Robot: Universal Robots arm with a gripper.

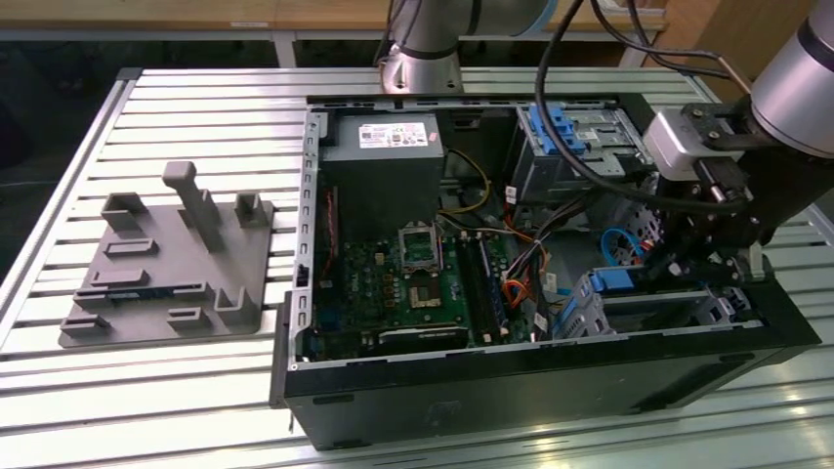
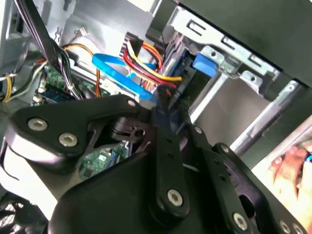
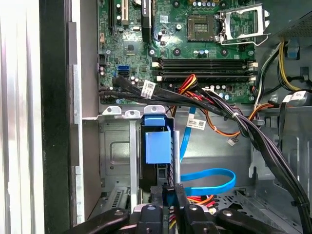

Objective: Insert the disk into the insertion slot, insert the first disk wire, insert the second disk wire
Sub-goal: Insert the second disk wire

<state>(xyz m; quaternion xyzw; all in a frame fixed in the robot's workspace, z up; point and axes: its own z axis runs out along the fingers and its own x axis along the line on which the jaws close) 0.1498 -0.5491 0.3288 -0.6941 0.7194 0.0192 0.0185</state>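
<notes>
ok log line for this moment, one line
pincer: down inside the pc case, at wires behind the disk | disk: upright in insertion slot | blue cable: loose beside slot

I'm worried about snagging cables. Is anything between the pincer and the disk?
Nothing visible does. In the first wrist view the pincer sits close up to the disk at its blue carrier end in the drive cage. The blue flat cable loops beside them, not across the gap.

A grey fixture plate [image 1: 163, 269] lies on the slatted table [image 1: 195, 98] beside the motherboard [image 1: 404, 283].
</notes>
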